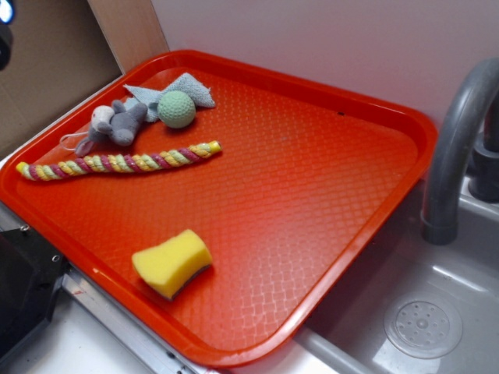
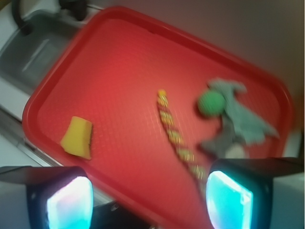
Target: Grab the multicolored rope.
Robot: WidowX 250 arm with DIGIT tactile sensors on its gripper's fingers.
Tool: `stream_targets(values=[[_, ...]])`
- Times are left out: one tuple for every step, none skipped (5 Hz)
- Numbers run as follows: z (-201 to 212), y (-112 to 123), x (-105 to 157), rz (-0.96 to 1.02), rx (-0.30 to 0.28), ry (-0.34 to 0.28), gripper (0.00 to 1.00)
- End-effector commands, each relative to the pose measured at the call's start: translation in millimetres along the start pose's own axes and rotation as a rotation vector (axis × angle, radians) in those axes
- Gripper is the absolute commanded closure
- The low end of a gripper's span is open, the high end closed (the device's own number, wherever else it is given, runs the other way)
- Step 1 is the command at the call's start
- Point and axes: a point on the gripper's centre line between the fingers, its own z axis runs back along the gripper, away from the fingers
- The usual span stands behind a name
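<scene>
Rope lies on tray beyond parted claw

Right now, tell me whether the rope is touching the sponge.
No. In the exterior view the rope lies near the tray's far left side, and bare tray separates it from the sponge.

1. The tray is glossy orange-red plastic with a fine diamond-embossed floor.
2. The multicolored rope is twisted, matt cotton-like cord.
3. The sponge is porous yellow foam with a darker rough underside.
4. The mouse toy looks like soft plush; the cloth is matt fabric.
5. The ball has a textured matt surface.
6. The sink and faucet are smooth grey plastic.
</scene>
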Motion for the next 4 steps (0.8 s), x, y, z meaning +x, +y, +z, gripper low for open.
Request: stream_targets(values=[[-45.9, 18.2, 7.3, -0.115, 0.024, 0.05, 0.0], [-66.0, 22.0, 8.5, -0.129, 0.019, 0.085, 0.0], [-88.2, 21.2, 7.1, -0.139, 0.043, 0.146, 0.0], [-115.0, 24.3, 2.9, -0.159, 0.024, 0.201, 0.0]])
